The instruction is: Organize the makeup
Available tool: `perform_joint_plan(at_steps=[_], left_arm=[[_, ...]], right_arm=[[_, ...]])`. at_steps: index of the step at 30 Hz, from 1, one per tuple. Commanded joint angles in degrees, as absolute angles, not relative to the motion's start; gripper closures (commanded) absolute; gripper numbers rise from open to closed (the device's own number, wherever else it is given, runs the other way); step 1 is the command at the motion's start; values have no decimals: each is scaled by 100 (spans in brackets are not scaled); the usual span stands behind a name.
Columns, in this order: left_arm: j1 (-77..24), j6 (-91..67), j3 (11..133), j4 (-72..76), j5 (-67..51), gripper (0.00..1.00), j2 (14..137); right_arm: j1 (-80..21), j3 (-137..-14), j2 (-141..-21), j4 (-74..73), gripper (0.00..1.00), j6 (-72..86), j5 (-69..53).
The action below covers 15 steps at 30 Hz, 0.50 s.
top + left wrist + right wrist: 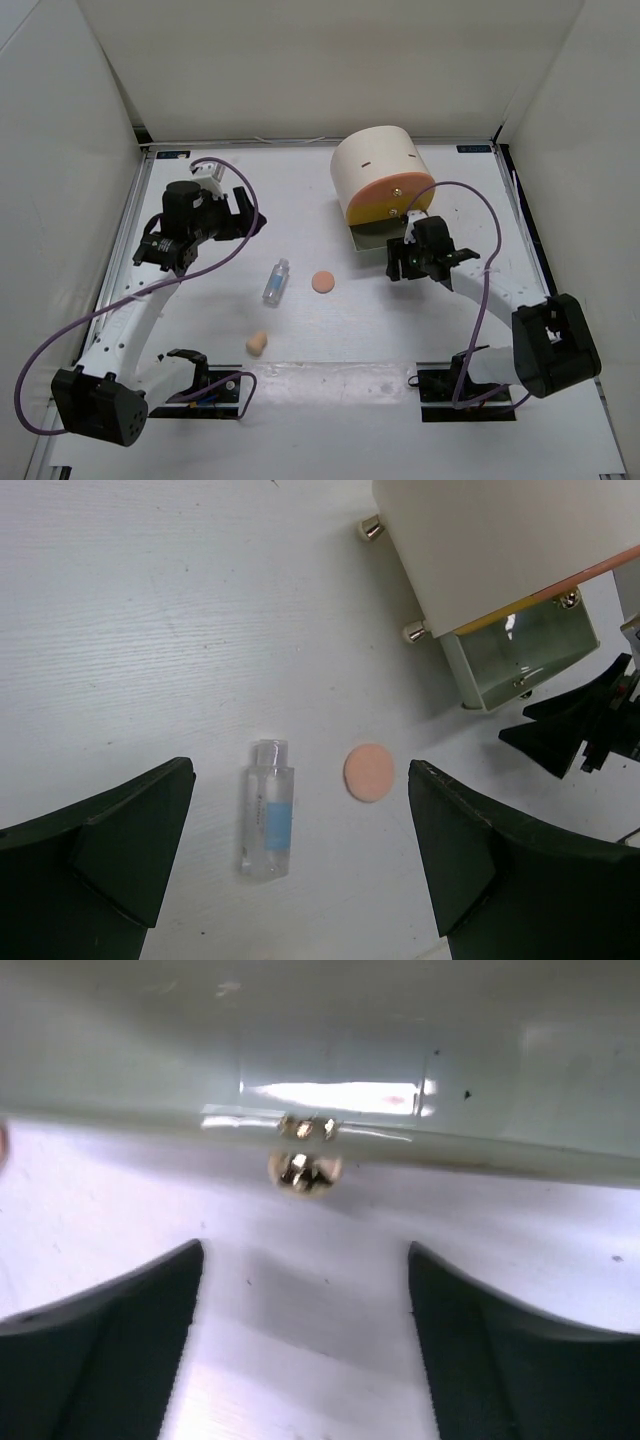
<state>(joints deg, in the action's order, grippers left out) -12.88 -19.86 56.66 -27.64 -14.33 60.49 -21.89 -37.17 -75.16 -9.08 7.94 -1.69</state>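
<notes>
Three pieces of the makeup lie on the white table: a clear little bottle on its side, a peach round puff to its right, and a beige egg sponge nearer the arm bases. My left gripper hangs open above the table, with the bottle and puff showing between its fingers from above. My right gripper is open, with nothing between its fingers. It sits just in front of the gold knob of a pulled-out drawer.
The large cream cylinder box with an orange front stands at the back centre-right, its bottom drawer slid out toward the right gripper. White walls enclose the table on three sides. Purple cables loop from both arms.
</notes>
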Motion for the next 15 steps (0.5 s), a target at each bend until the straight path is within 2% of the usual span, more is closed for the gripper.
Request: perform_joint_plan(at_steps=[1,2,5,10,15], left_arm=[[-1301,-2030,5634,-2918,-1301,2,5871],[-1301,-2030,5634,-2935,-1266,2,5871],[-1301,-2048,5695,-3163,-1196,2,5871],[-1301,-2188,5748,-3865,-704,2,5731],[-1301,-2381,5590,-4385,-563,2,5380]], right_arm=[[-2390,-3806,-7103,-1370,10,738,-194],[-2460,-3806,-7032,-1388,1,703,-254],[-2952,-3972,-6803,-1634,1,686,-246],[-4463,-4482,-6820,-2004,1,913,498],[-5377,-5290,-7952,-1653,1,1090,1035]])
